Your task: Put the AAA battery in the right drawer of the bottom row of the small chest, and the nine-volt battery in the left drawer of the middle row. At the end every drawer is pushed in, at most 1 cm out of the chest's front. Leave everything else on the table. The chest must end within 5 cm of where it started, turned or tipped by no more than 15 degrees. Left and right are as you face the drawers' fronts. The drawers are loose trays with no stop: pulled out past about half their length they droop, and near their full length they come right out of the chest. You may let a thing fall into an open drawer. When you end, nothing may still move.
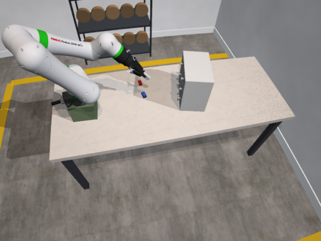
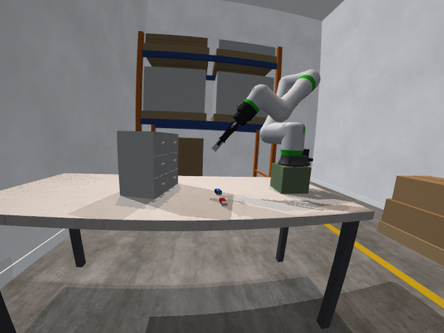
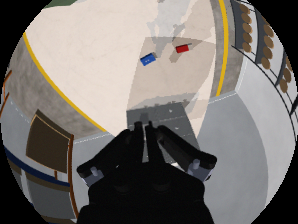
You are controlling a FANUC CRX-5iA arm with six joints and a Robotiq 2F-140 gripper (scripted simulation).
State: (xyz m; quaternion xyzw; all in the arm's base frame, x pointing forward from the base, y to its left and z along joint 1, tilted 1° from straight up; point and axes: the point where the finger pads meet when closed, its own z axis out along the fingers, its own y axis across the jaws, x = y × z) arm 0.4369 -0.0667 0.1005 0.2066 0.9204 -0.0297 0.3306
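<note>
My gripper (image 1: 147,76) (image 2: 217,147) (image 3: 144,119) is shut and empty, tilted downward, high above the table and out in front of the chest. The grey chest (image 1: 198,67) (image 2: 136,163) (image 3: 165,111) stands upright, its drawer fronts towards the robot: two columns, three rows. All drawers look pushed in, though the fingers hide part of the front in the wrist view. A blue block (image 1: 144,94) (image 2: 218,191) (image 3: 148,59), which looks like the nine-volt battery, lies on the table between robot base and chest. The red block near it looks like the AAA battery.
A red block (image 1: 139,82) (image 2: 223,200) (image 3: 182,48) with a pale end lies near the blue one on the table (image 1: 128,126) (image 2: 92,207). The green base block (image 1: 85,112) (image 2: 290,179) carries the arm. Small knobs stick out from the chest's drawer fronts.
</note>
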